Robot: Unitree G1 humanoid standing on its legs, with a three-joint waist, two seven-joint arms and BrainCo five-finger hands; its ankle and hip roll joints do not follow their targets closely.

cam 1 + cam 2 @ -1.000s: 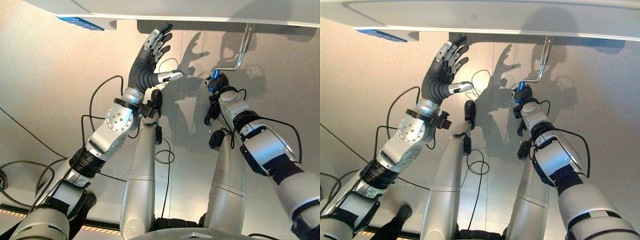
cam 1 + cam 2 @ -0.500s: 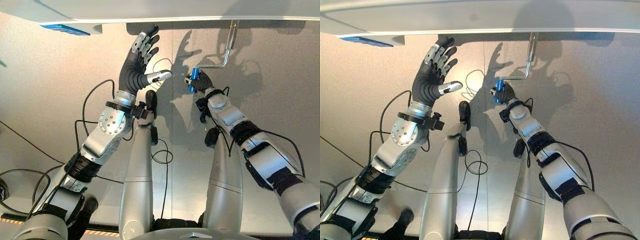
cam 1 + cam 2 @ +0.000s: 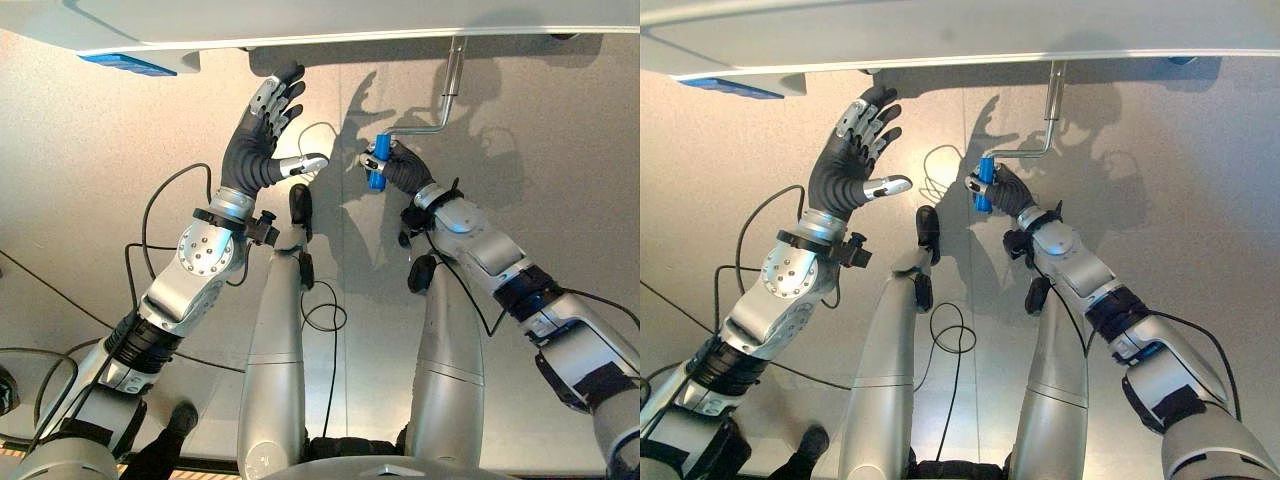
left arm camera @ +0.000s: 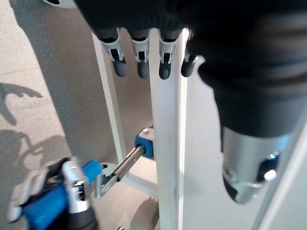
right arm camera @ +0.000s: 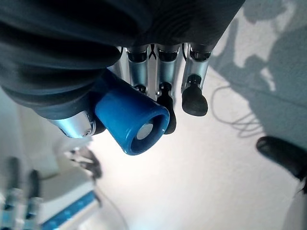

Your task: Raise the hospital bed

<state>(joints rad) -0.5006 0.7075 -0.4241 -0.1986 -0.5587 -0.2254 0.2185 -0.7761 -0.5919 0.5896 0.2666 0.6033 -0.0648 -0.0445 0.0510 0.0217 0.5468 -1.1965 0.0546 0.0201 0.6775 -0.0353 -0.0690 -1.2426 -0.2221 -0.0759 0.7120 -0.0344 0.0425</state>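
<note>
We are observing the hospital bed (image 3: pixel 330 20) running along the far edge of the scene, its pale frame edge lying above the floor (image 3: pixel 90 150). A metal crank (image 3: pixel 452 85) is hanging down from the underside of the bed frame, bending sideways and ending in a blue handle (image 3: pixel 378 162). We are recording the right robot hand (image 3: pixel 398 168) as grasping that blue handle: its fingers (image 5: pixel 193 91) and thumb are curling round it, and the handle's round blue end is projecting past them in the right wrist view. The handle is sitting below the bed edge, in the right robot hand's grip. The left robot hand (image 3: pixel 262 125) is raised just beneath the bed frame, released, its fingers (image 4: pixel 139 55) straight and spread, the thumb pointing toward the handle and clear of it. In the left wrist view we are seeing a pale upright bar (image 4: pixel 167 124) of the bed frame just beyond those fingertips; we cannot tell whether they are touching it.
</note>
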